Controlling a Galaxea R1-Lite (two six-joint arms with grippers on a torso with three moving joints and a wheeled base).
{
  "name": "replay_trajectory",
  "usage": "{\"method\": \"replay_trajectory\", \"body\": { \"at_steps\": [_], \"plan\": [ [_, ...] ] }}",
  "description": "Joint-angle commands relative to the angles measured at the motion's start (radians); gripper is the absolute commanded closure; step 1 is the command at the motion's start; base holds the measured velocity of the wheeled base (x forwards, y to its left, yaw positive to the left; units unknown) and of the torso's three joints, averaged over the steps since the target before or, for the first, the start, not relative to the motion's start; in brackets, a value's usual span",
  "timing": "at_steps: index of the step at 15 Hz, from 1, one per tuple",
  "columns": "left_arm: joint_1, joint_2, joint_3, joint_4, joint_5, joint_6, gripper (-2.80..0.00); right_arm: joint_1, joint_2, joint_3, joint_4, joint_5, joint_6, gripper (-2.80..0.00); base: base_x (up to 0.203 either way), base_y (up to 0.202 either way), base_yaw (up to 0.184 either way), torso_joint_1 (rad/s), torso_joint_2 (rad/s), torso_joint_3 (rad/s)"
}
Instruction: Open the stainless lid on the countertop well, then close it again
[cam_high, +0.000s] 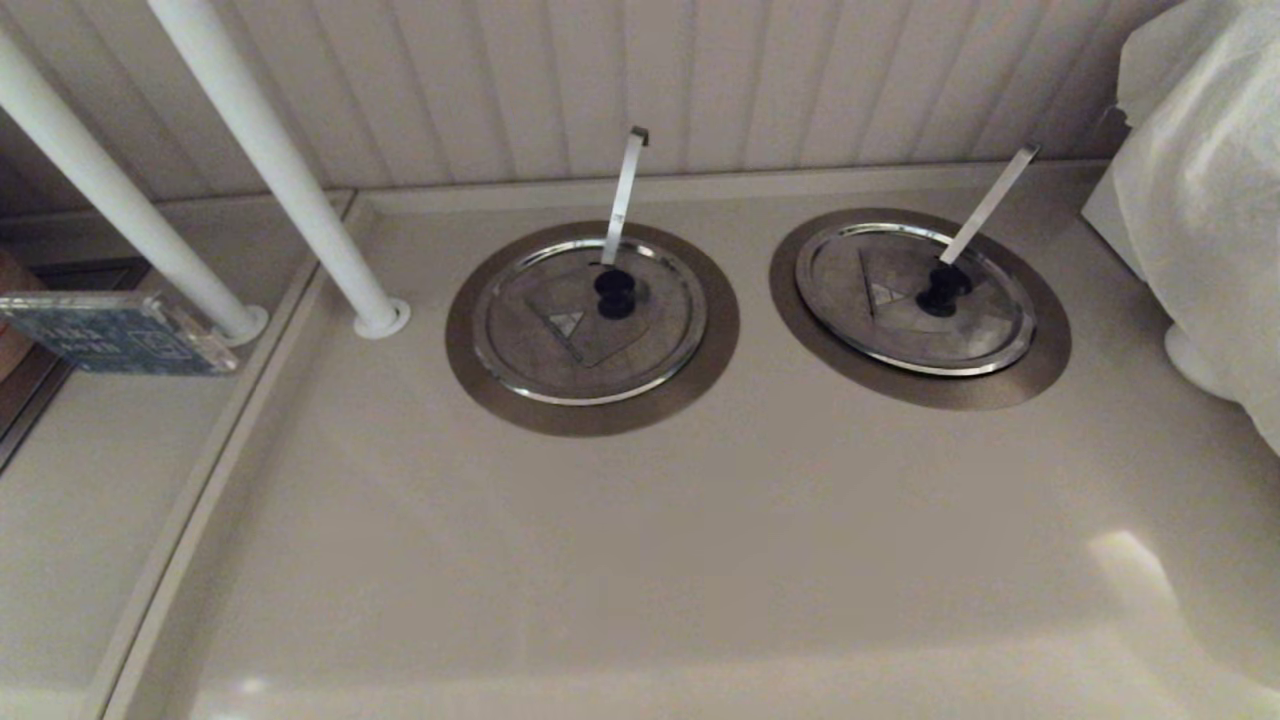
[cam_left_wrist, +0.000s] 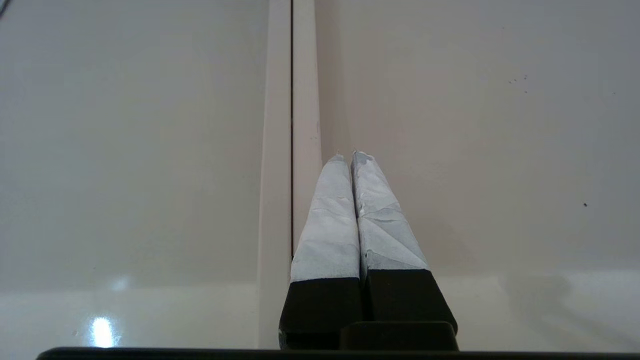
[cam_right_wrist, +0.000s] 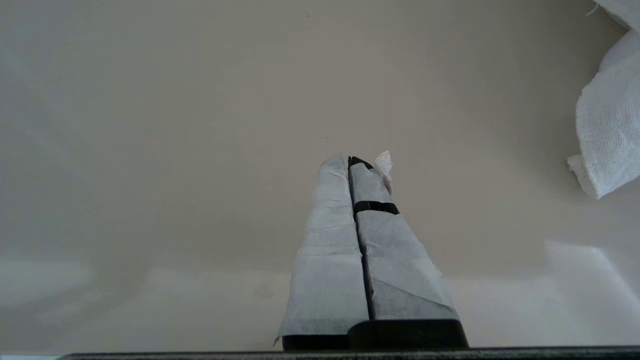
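The stainless lid (cam_high: 915, 305) lies flat on the right-hand countertop well (cam_high: 1045, 350), with a black centre knob (cam_high: 943, 289), a wedge flap with a small triangle mark (cam_high: 882, 293) and a strongly slanting metal strip (cam_high: 988, 205). Neither gripper shows in the head view. My left gripper (cam_left_wrist: 348, 156) is shut with nothing in it, over the beige counter beside a raised seam (cam_left_wrist: 291, 125). Also shut and holding nothing, my right gripper (cam_right_wrist: 349, 161) hangs over bare counter. Neither wrist view shows the lid.
An identical lid (cam_high: 588, 318) with an upright strip (cam_high: 624, 190) sits in a second ring (cam_high: 470, 350) to the left. Two white slanting poles (cam_high: 290, 180) stand at the far left. A white cloth-covered object (cam_high: 1200, 200) fills the right edge. Blue box (cam_high: 110, 335) on the left ledge.
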Motion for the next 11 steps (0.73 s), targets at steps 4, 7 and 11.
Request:
{"method": "replay_trajectory", "body": {
  "at_steps": [4,7,11],
  "plan": [
    [0.000,0.000,0.000,-0.001,0.000,0.000,0.00,0.000,0.004,0.002,0.000,-0.012,0.013,0.00,0.000,0.000,0.000,0.000,0.00,0.000],
    [0.000,0.000,0.000,-0.001,0.000,0.000,0.00,0.000,0.004,0.002,0.000,-0.015,0.018,0.00,0.000,0.000,0.000,0.000,0.00,0.000],
    [0.000,0.000,0.000,0.000,0.000,0.000,0.00,0.000,0.004,0.002,-0.001,-0.015,0.040,0.00,0.000,0.000,0.000,0.000,0.00,0.000]
  ]
}}
